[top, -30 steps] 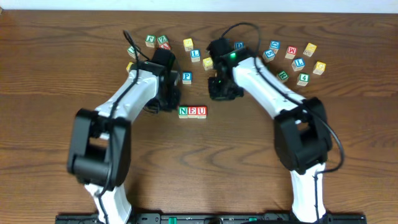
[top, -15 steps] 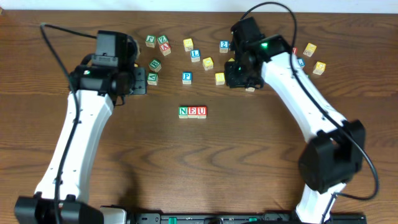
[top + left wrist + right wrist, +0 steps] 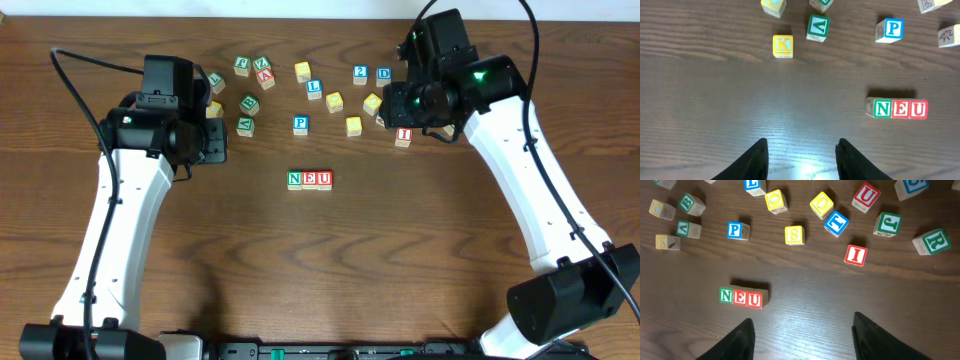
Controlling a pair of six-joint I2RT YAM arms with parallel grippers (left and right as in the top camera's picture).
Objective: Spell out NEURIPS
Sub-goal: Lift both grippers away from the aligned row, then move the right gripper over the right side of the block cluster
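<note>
At table (image 3: 320,270) centre, spelled only NEU row (image 3: 309,180), 3 of 7, leaving R cube (image 3: 931,241), I cube (image 3: 404,136), P cube (image 3: 300,125), S cube (image 3: 794,235) loose toward far edge, with left gripper (image 3: 801,155) and right gripper (image 3: 802,337) empty, jaws apart.

The left gripper (image 3: 802,160) shows at 6 o'clock, its two dark fingers parted above the wooden table (image 3: 715,110). At 3 o'clock sits a touching row: N block (image 3: 882,108), E block (image 3: 900,108), U block (image 3: 918,109). A blue P block (image 3: 890,30) lies at 2 o'clock, a yellow K block (image 3: 783,46) at 11, and a green-lettered block (image 3: 818,27) near it at 12.
</note>
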